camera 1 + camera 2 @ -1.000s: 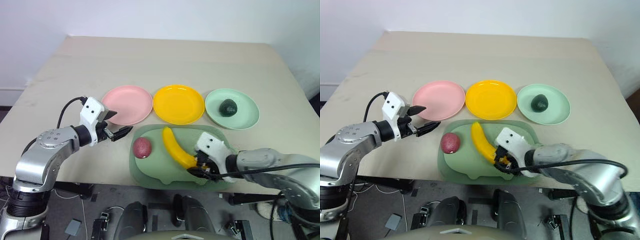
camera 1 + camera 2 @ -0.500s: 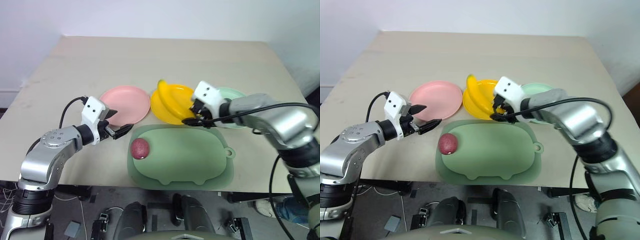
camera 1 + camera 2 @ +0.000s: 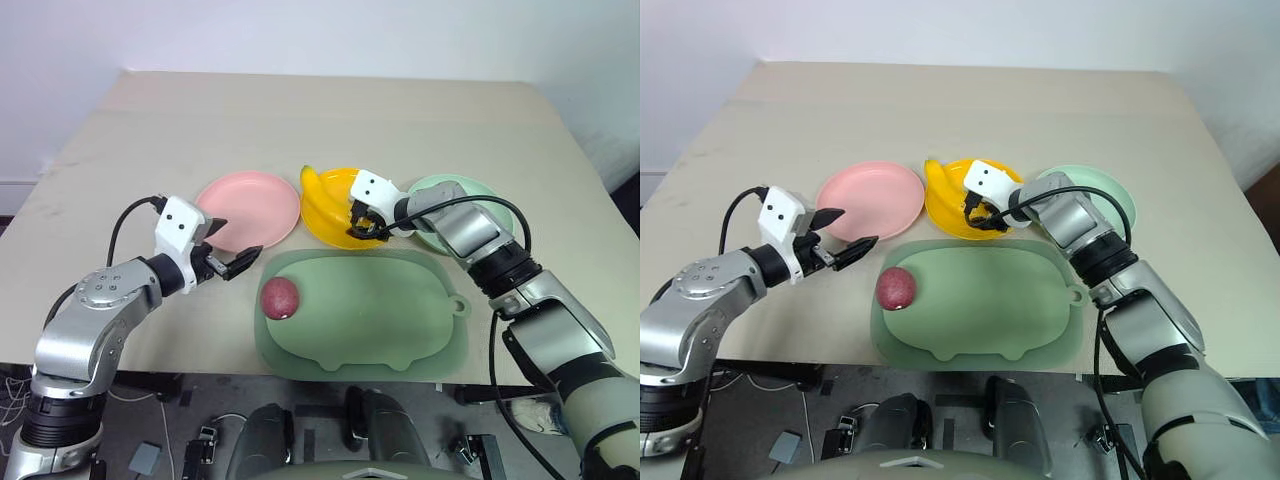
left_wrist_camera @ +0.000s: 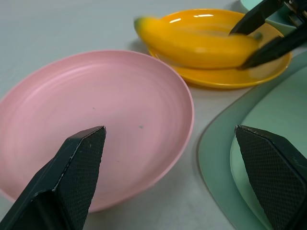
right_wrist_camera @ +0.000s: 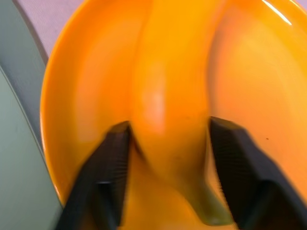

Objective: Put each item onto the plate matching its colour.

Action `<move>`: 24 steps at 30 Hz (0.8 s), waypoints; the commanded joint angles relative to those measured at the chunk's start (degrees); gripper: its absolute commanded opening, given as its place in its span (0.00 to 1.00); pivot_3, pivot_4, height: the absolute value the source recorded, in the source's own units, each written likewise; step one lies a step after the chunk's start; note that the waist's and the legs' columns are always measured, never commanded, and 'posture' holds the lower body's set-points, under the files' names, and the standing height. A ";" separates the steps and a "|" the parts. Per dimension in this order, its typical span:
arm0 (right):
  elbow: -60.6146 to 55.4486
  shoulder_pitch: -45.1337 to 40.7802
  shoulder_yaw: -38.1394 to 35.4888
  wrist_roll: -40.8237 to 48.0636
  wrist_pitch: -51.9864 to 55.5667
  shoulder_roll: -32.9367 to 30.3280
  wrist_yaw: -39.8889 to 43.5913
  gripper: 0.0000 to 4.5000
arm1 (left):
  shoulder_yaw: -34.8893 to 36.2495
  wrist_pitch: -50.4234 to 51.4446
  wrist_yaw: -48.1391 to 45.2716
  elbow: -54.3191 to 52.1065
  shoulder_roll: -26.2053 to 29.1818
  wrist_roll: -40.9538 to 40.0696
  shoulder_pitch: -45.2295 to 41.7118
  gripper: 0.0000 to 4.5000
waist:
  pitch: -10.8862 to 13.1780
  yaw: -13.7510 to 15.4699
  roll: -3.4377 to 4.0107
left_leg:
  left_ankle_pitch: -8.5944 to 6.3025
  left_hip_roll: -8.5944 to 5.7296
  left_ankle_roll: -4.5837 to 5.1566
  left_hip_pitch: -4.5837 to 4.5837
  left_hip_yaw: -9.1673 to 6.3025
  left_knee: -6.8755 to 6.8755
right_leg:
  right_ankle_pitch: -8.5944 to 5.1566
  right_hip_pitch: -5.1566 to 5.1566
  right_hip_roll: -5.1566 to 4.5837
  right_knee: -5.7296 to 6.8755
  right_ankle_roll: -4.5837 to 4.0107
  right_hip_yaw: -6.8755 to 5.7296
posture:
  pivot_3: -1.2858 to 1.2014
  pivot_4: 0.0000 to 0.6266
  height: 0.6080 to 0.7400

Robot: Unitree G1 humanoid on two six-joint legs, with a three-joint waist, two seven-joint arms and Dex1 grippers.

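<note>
Beige table (image 3: 300, 115) against white wall.

Banana (image 3: 325, 197) lying on yellow plate (image 3: 340, 232), blunt end overhanging far-left rim. Right gripper (image 3: 357, 222) astride its near end, fingers (image 5: 111, 165) either side with slight gaps visible in wrist view; grip looked to be loosening, contact uncertain. Cannot tell if fully released.

Outward: pink plate (image 3: 250, 208) left of yellow, bare. Mint plate (image 3: 492, 212) right of yellow, mostly behind right arm; avocado hidden there, not confirmed. Reddish fruit (image 3: 281, 296) on left part of pig tray (image 3: 380, 320), nearer the robot than the plates. Left gripper (image 3: 232, 248) hovering wide apart over table by near rim of pink plate, holding nothing, close to fruit.

Step in hand, judged: finish letting go of banana. To do well: widen fingers fully before withdrawing, lift straight back along banana's axis so it is not dragged off rim; keep clear of mint plate alongside. Fruit to pink plate remained.

No brands, labels or writing legible.
</note>
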 commanded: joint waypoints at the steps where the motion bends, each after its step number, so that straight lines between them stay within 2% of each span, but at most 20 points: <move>1: -1.05 -1.25 -3.63 -0.89 -1.10 0.45 1.00 0.87 | 1.92 -0.69 -0.05 -2.33 0.43 -0.81 -0.14 1.00 | 0.00 0.00 0.00 | 0.00 0.00 0.00 0.01 0.00 0.00 | 0.00 0.00 0.00 0.01 0.00 0.00 | 0.52 0.24 1.00; 3: -3.25 -1.00 -6.51 0.24 -1.49 0.46 0.92 0.99 | 2.49 -0.08 -0.80 -2.37 0.91 -1.72 -0.75 1.00 | 0.03 -0.04 0.04 | 0.01 0.00 -0.02 0.02 0.00 0.00 | 0.00 0.00 0.00 0.03 0.00 0.00 | 0.52 0.24 1.00; 8: -8.69 -0.57 -13.34 3.58 1.81 0.71 1.39 0.99 | 6.82 6.16 -5.93 -2.94 3.39 -11.85 -3.00 1.00 | 0.03 -0.01 0.06 | 0.03 0.01 -0.06 0.02 -0.02 0.00 | 0.00 0.01 0.01 0.06 -0.01 -0.01 | 0.52 0.24 1.00; 11: -13.25 0.98 -16.33 5.04 3.23 -0.14 1.54 0.99 | 9.76 10.86 -12.22 -3.05 8.99 -19.03 -3.53 1.00 | 0.04 -0.09 0.07 | 0.04 0.00 -0.07 0.04 -0.02 0.00 | 0.00 0.01 0.03 0.05 -0.01 -0.01 | 0.52 0.24 1.00; 14: -15.65 2.17 -18.09 5.36 4.81 0.23 0.34 0.99 | 9.17 9.76 -17.87 -1.78 15.35 -18.59 -3.27 1.00 | 0.07 -0.08 0.11 | 0.05 0.00 -0.09 0.06 -0.02 -0.01 | 0.00 0.03 0.06 0.02 -0.01 -0.01 | 0.52 0.24 1.00; 16: -16.40 2.48 -18.92 5.71 6.06 1.07 -0.64 0.99 | 7.70 7.76 -22.21 0.24 18.89 -17.39 -3.66 1.00 | 0.08 -0.09 0.12 | 0.05 -0.02 -0.10 0.05 -0.01 0.00 | 0.00 0.03 0.05 0.03 -0.01 -0.01 | 0.52 0.24 1.00; 20: -18.06 4.47 -19.89 6.20 7.16 2.06 -2.37 0.99 | 0.84 0.23 -38.34 4.09 28.02 -13.56 -7.18 1.00 | 0.10 0.05 0.15 | 0.06 -0.03 -0.12 0.04 -0.02 -0.01 | -0.02 0.01 0.13 0.04 -0.03 -0.02 | 0.52 0.24 1.00; 24: -21.07 6.79 -20.38 7.03 8.59 4.34 -4.68 0.99 | -11.31 -8.61 -49.15 11.81 28.74 -4.97 -16.91 1.00 | 0.16 0.06 0.25 | 0.07 -0.07 -0.13 0.02 0.05 -0.01 | -0.02 0.05 0.17 0.03 -0.04 -0.06 | 0.52 0.24 1.00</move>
